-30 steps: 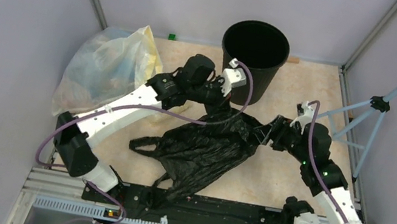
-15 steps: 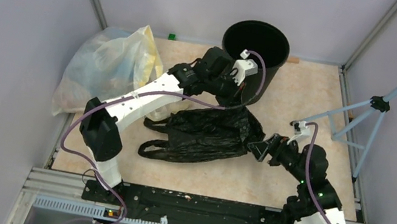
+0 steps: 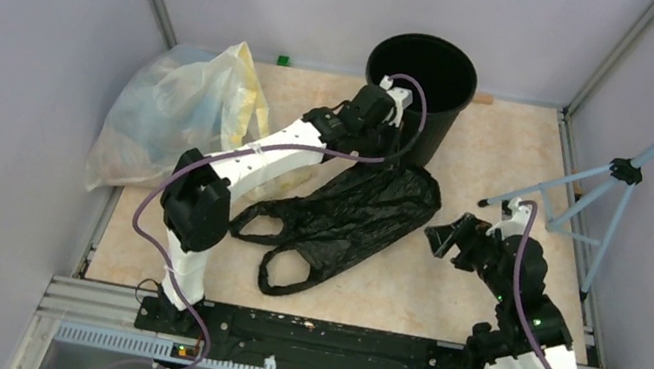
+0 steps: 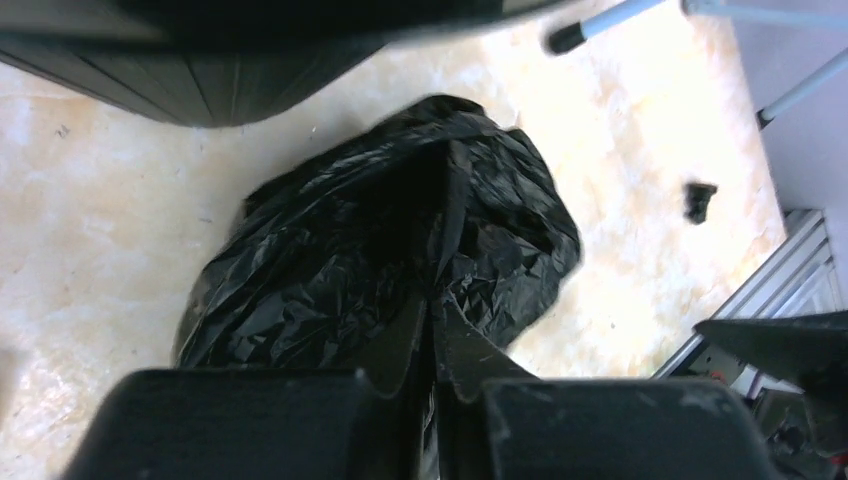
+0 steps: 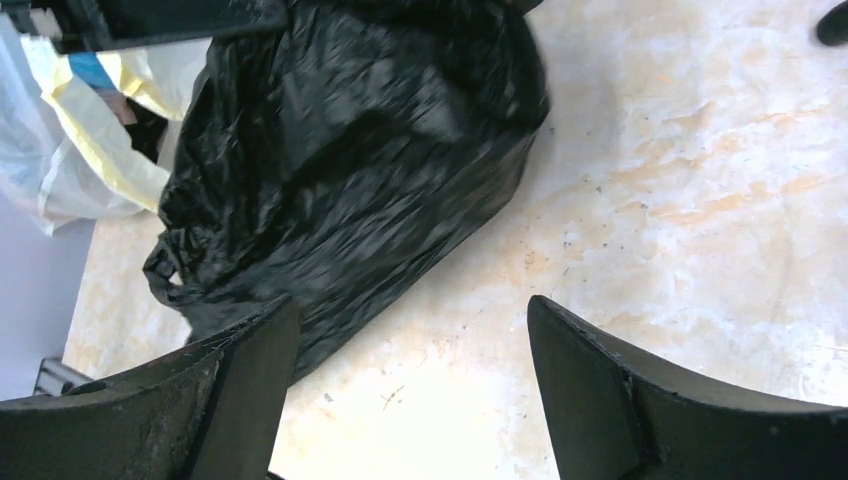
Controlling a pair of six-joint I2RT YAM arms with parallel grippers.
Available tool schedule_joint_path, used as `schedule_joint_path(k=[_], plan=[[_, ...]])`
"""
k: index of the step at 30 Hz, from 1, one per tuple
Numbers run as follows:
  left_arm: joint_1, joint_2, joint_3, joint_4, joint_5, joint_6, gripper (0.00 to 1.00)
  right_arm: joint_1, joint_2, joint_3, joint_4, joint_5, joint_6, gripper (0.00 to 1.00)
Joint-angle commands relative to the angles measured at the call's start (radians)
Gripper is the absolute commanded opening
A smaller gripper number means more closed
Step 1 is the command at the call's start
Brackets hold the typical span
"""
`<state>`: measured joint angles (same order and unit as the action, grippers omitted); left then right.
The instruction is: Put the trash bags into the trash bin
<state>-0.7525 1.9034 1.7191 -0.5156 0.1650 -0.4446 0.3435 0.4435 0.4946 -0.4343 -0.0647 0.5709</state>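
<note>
Over the last second the left arm has stretched forward to the trash bin (image 3: 441,129), carrying one end of the black trash bag (image 3: 354,210) with it. The bag, which lay spread toward the near edge of the table (image 3: 503,144), now runs as a narrower crumpled strip from the foot of the bin back toward the arm bases. The right gripper (image 3: 443,239), which was at the bag's right edge a second ago, has drawn back to the right. It now sits just beside the bag without touching it, its fingers wide apart with only bare marbled tabletop between them. The left gripper (image 4: 433,305) has its fingers pressed together on a fold of the glossy plastic. The wrist view shows the bag bunched directly beyond the fingertips, with the bin's ribbed wall just above it. The bag's far end is right by the bin's near side. Its two loop handles (image 3: 284,276) trail on the table toward the near edge, and none of it is inside the bin. The translucent pale-yellow bag (image 3: 168,111) lies to the left, behind the left arm.
</note>
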Motion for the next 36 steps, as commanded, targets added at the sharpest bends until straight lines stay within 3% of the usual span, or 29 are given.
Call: schedule_joint_path(k=[1,4,5,6,10,16,18,21,25,29,34,36], plan=[[0.002,-0.003,0.069,0.146,-0.016,-0.079,0.14,-0.003,-0.001,0.035,0.059,-0.085,-0.002,0.84],[0.001,-0.029,0.076,0.161,0.029,-0.048,0.51,-0.003,0.024,0.036,0.075,-0.115,-0.001,0.84],[0.001,-0.046,0.074,0.153,0.029,-0.031,0.7,-0.003,0.038,0.037,0.079,-0.125,-0.007,0.84],[0.001,-0.065,0.072,0.14,0.026,-0.008,0.75,-0.002,0.055,0.04,0.086,-0.14,-0.013,0.84],[0.001,-0.167,0.019,0.039,-0.027,0.099,0.76,0.024,0.149,0.047,0.107,-0.177,-0.018,0.83],[0.002,-0.433,-0.273,-0.052,-0.073,0.219,0.75,0.222,0.345,0.095,0.074,0.109,0.029,0.8],[0.002,-0.533,-0.365,-0.081,-0.078,0.238,0.74,0.258,0.422,0.108,0.108,0.123,0.048,0.79],[0.002,-0.631,-0.476,-0.126,-0.109,0.251,0.74,0.348,0.488,0.122,0.19,0.122,0.063,0.77],[0.013,-0.757,-0.636,-0.127,-0.244,0.2,0.74,0.542,0.608,0.216,0.117,0.344,0.123,0.77],[0.134,-0.859,-0.74,-0.084,-0.192,0.147,0.73,0.766,0.73,0.292,0.064,0.559,0.152,0.77],[0.268,-0.896,-0.792,-0.071,-0.093,0.111,0.73,0.908,0.847,0.357,0.044,0.629,0.114,0.74],[0.316,-0.895,-0.803,-0.073,-0.065,0.107,0.72,0.948,0.871,0.368,0.08,0.615,0.065,0.68]])
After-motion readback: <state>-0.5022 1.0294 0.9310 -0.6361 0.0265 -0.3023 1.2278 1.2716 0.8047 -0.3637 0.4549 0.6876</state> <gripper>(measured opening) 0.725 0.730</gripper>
